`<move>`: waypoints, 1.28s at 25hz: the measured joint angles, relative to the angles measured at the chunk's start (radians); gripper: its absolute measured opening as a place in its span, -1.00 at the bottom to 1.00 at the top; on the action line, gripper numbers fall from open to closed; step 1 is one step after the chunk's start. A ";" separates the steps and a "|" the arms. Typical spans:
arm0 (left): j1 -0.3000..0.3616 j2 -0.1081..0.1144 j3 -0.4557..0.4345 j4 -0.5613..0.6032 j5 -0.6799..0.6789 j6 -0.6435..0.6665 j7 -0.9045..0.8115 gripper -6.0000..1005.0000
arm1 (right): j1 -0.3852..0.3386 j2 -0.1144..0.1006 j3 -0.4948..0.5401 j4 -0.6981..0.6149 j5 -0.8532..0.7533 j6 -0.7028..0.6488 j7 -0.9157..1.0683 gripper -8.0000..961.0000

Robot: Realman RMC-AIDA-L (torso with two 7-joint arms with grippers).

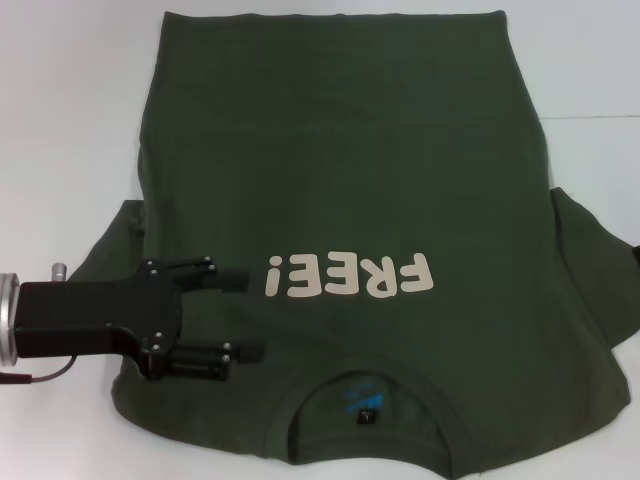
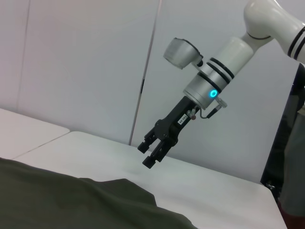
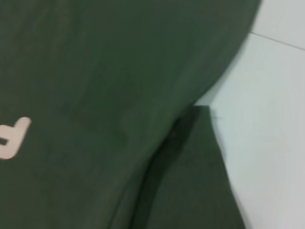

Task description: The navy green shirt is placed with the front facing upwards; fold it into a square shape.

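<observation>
Shirt, the navy green one, lies face up and unfolded on the white table, spread under and beyond the left gripper, whose jaws gape empty by the collar. Right gripper hovers open past the far sleeve. All folds remain, I judge.
</observation>
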 joint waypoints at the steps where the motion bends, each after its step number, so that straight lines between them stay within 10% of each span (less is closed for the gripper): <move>1: 0.000 0.000 0.000 -0.002 0.000 -0.003 0.000 0.77 | -0.001 -0.002 0.003 0.011 -0.003 0.013 0.009 0.88; 32: 0.001 -0.002 0.002 -0.022 0.000 -0.020 0.001 0.77 | 0.053 -0.039 0.029 0.329 -0.062 0.197 0.080 0.86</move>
